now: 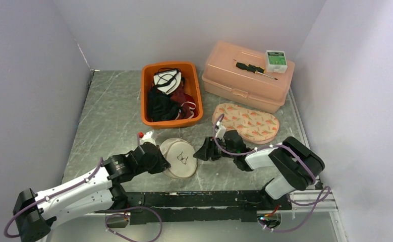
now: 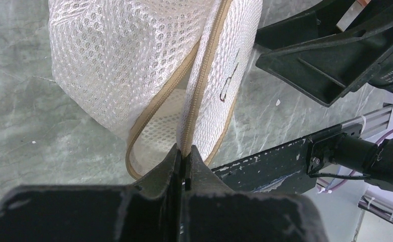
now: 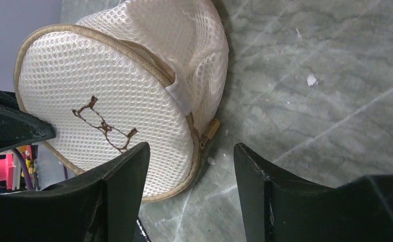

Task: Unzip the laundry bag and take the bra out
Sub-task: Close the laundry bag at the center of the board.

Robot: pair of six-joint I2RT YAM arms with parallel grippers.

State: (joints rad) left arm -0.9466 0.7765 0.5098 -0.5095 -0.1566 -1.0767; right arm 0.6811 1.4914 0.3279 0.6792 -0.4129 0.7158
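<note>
The laundry bag [image 1: 180, 158] is a round white mesh pouch with tan zipper trim and a small bra outline stitched on its face. It stands on the table between the two arms. My left gripper [image 2: 186, 153] is shut on the bag's tan zipper band at its near edge, and the seam gapes a little beside that grip. My right gripper [image 3: 190, 147] stands open, its left finger in front of the bag [image 3: 108, 101] and its right finger over bare table. The tan zipper pull [image 3: 212, 128] hangs at the bag's side just ahead of it. The bra is hidden.
An orange bin [image 1: 146, 96] with dark and white garments sits behind the bag. A pink lidded box [image 1: 244, 83] carrying a screwdriver and a small green-white box stands at the back right. A patterned pouch [image 1: 248, 122] lies in front of it. A black rail [image 1: 194, 199] runs along the near edge.
</note>
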